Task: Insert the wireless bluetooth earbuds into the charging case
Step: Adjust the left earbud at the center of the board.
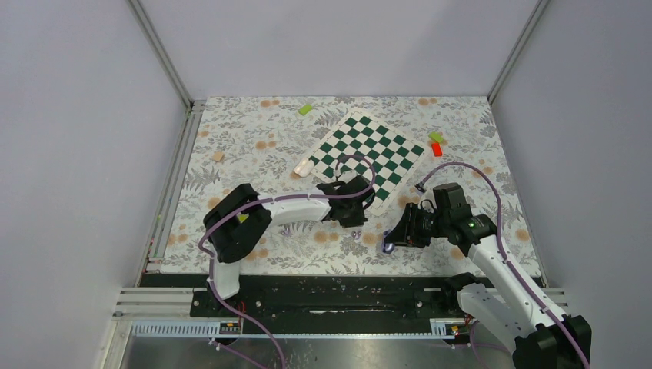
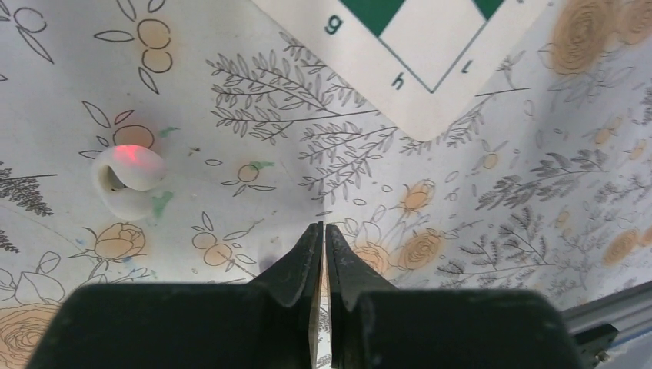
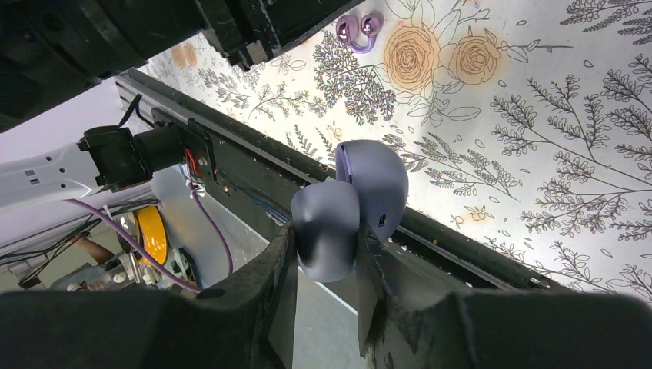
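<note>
Writing: just the letters g and h plus a 1 on the border of the green-and-white chessboard (image 2: 419, 104), and you only get that from the left wrist view.
Surface: white cloth printed with grey leaves and orange roses (image 1: 254, 131), with plain pale walls all round.
Left claw (image 2: 323, 227): pinched fully closed on nothing, low over the cloth by the board's corner.
Earbud: one glossy white plastic earbud (image 2: 127, 175) lies on the cloth off to the side of that claw, not touching it, with a red glow on top.
Right claw (image 3: 327, 234): clamped on the rounded, lavender-tinted charging case (image 3: 373, 184). Its lid is flipped open and it's held up over the cloth, short of the near black rail (image 3: 254, 165).
Top view: the case is only a pale blob there.
</note>
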### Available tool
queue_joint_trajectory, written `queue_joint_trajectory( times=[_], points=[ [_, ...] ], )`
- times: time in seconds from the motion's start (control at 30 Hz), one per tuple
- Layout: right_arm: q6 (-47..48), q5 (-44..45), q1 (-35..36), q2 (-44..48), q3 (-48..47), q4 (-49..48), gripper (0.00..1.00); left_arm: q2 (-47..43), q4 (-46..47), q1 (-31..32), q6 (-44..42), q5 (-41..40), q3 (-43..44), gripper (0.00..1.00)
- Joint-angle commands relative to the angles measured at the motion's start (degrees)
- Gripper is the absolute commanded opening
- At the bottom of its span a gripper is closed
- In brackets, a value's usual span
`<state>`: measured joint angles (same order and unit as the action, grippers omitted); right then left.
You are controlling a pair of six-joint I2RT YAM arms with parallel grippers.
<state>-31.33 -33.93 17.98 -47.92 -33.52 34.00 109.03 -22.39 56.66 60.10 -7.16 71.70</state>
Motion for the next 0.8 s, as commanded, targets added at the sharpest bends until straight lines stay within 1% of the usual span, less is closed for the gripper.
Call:
queue_joint_trajectory(
  times=[0.0,0.1,0.23,0.37,0.53,0.77],
  points=[
    [-0.30,-0.37,-0.14,0.49,-0.25,0.07,0.00,1.73,-0.94,-0.22,1.20,-0.83,1.27,0.05],
    [-0.44,-0.31,-0.14,0.62,-0.31,0.09,0.00,2.33,-0.91,-0.19,-0.92,1.64,1.72,0.05],
    [-0.48,-0.26,-0.14,0.72,-0.34,0.11,0.00,3.28,-1.07,-0.16,-5.51,8.30,2.56,0.05],
    [-0.56,-0.25,-0.14,0.66,-0.40,0.11,0.00,1.73,-1.14,0.28,-9.16,12.29,0.45,0.05],
    [-0.57,-0.26,-0.14,0.44,-0.45,0.04,0.00,-2.55,-2.30,0.44,-12.47,12.67,-2.78,0.06],
    [-1.05,-0.55,-0.14,0.50,-0.39,-0.36,0.00,-7.33,-6.50,0.74,-17.50,11.61,-1.11,0.06]
  ],
)
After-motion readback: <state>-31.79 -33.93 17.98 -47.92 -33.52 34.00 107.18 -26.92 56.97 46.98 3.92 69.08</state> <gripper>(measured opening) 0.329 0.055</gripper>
